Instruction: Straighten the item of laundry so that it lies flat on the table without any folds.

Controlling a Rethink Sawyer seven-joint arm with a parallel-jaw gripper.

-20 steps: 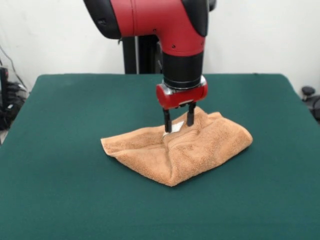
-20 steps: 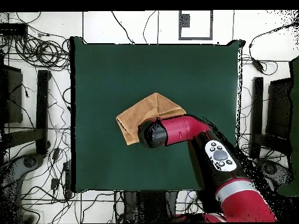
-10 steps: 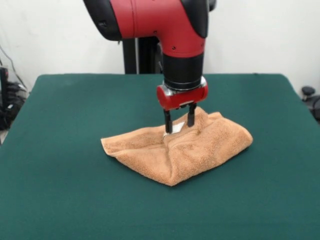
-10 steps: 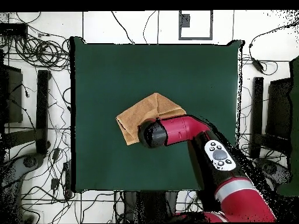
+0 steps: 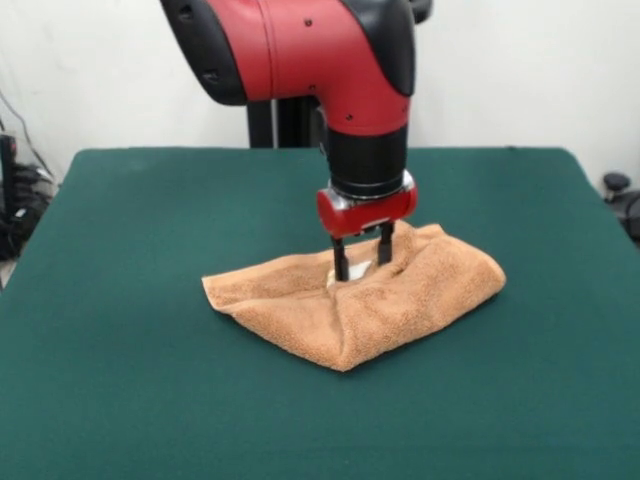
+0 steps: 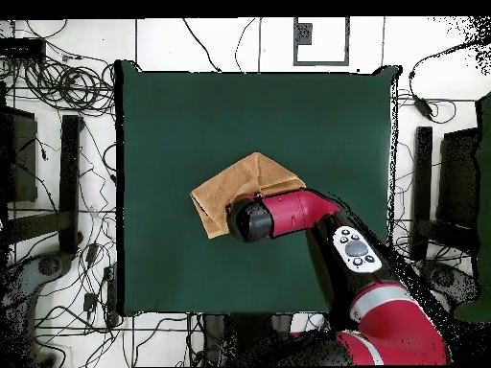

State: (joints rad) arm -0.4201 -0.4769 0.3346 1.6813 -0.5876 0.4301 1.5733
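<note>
The orange-tan towel [image 5: 360, 305] lies folded and bunched near the middle of the dark green table [image 5: 150, 230]. My gripper [image 5: 362, 262] stands upright over the towel's top fold, open, with both fingertips pressed down into the cloth. A small white tag [image 5: 358, 270] shows between the fingers. In the overhead view the arm's wrist covers the gripper and the near part of the towel [image 6: 240, 182], which lies on the table [image 6: 192, 115].
The red and black arm [image 6: 316, 225] reaches in from the table's robot side. Cables and dark stands [image 6: 67, 182] lie on the floor around the table.
The gripper has dropped a little, its fingertips sinking from just above the fold into the towel. The towel's shape is unchanged.
</note>
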